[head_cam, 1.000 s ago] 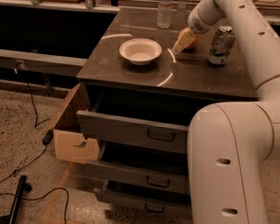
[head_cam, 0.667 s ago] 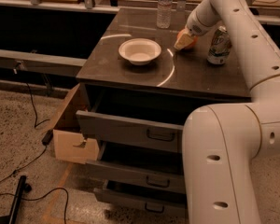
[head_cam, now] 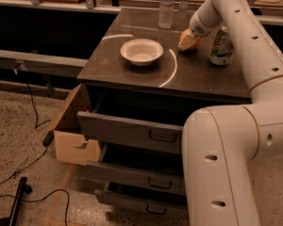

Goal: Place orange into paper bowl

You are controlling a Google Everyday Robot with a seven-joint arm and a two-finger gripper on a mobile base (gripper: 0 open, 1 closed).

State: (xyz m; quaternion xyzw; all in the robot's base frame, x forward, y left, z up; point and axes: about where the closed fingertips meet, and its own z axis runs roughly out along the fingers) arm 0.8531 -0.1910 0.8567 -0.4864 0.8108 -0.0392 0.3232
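Observation:
The paper bowl point(head_cam: 141, 51) is off-white and empty and stands near the middle of the dark cabinet top point(head_cam: 132, 72). The orange point(head_cam: 196, 44) sits to the right of the bowl on the cabinet top, mostly hidden behind my gripper. My gripper point(head_cam: 187, 41) is down at the orange, on its left side, about half a bowl's width from the bowl's rim. The orange looks to be at tabletop level.
A green-and-silver soda can point(head_cam: 221, 46) stands just right of the orange. A clear water bottle point(head_cam: 166, 6) stands at the back of the top. My white arm point(head_cam: 236, 126) fills the right side. Below, drawers point(head_cam: 132, 131) stand open, and cables lie on the floor at left.
My gripper has stayed at the orange, almost unmoved. The arm's lower links have shifted slightly in the view. The bowl, can and bottle have not moved.

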